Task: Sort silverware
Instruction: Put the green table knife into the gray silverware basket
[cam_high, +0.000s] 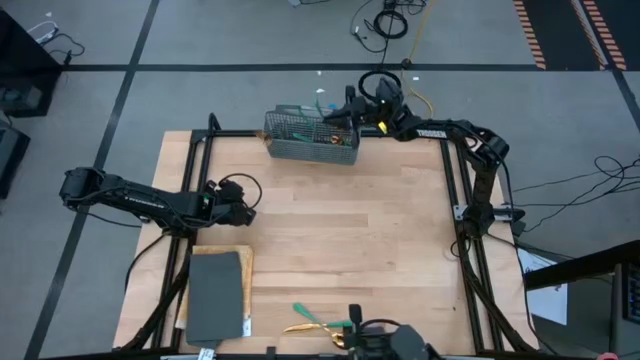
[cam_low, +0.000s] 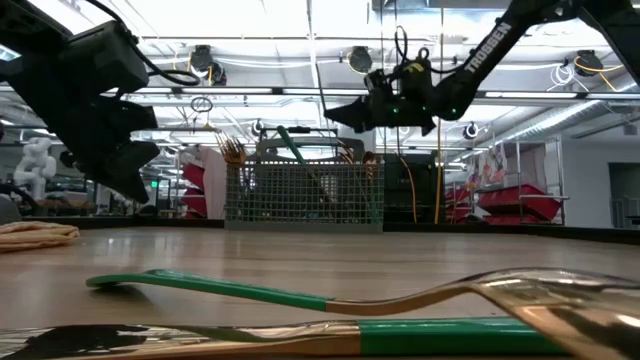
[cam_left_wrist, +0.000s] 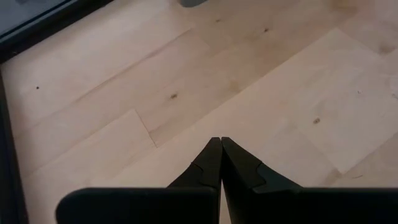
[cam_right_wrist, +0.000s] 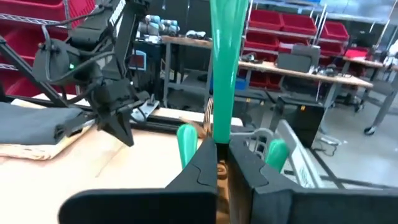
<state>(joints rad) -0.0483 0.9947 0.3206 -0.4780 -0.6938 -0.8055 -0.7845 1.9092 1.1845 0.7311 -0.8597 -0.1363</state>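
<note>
Teal-handled utensil pinched between right jaws, seemingly over basket

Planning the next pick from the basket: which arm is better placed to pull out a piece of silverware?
The right. Its gripper is over the wire basket and closed on a green handle. The left gripper is shut and empty above bare table, away from the basket.

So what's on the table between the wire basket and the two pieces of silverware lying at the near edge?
Nothing: in the high view, only bare wood separates the basket from the two pieces; the low view agrees.
</note>
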